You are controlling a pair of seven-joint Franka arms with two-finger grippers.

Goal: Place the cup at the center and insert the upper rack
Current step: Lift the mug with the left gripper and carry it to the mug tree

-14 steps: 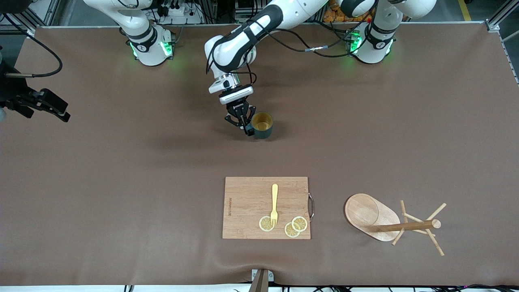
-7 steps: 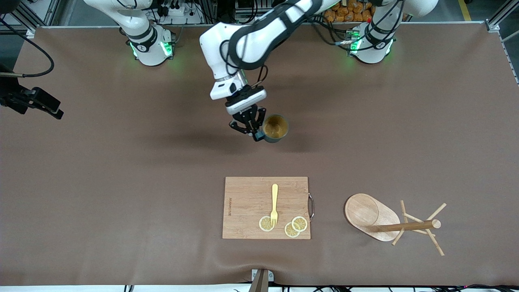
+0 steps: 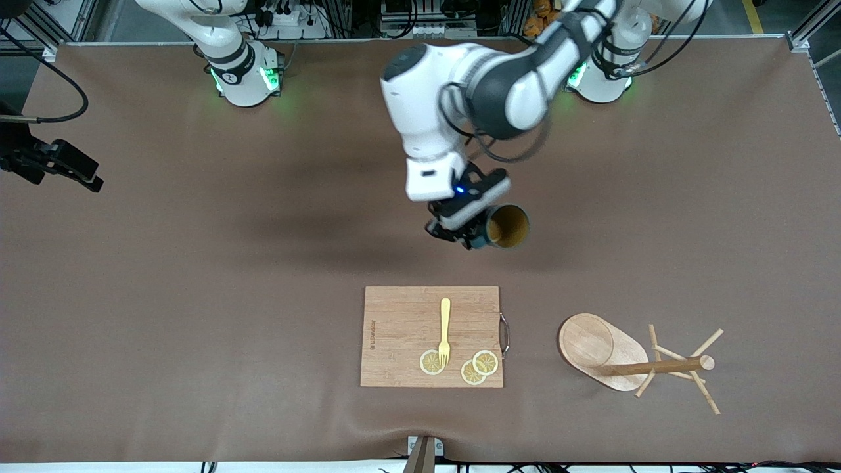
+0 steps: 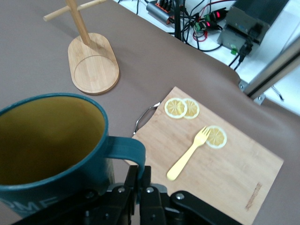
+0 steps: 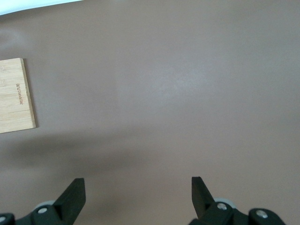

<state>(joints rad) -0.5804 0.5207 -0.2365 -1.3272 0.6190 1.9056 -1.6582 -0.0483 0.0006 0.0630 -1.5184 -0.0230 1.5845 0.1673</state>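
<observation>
The dark teal cup (image 3: 507,227) with a yellowish inside hangs tilted in the air over the brown mat, between the arm bases and the cutting board. My left gripper (image 3: 470,238) is shut on the cup's handle (image 4: 129,149); the fingers (image 4: 133,174) pinch it from both sides, and the cup (image 4: 51,140) fills the lower left of the left wrist view. The upper rack (image 3: 624,358), a light wooden mug tree, stands on its oval base (image 4: 93,69) toward the left arm's end of the table. My right gripper (image 5: 138,187) waits open over bare mat at the right arm's end (image 3: 79,174).
A wooden cutting board (image 3: 394,315) lies nearer to the front camera than the cup's spot. It carries a yellow fork (image 3: 445,328) and three lemon slices (image 3: 473,368), and has a metal handle (image 3: 504,334) on the rack's side. The rack's pegs (image 3: 706,394) stick outward.
The left arm has lifted the cup off the mat and swung it toward the left arm's end and the board, tilting it. The right gripper has barely moved.
</observation>
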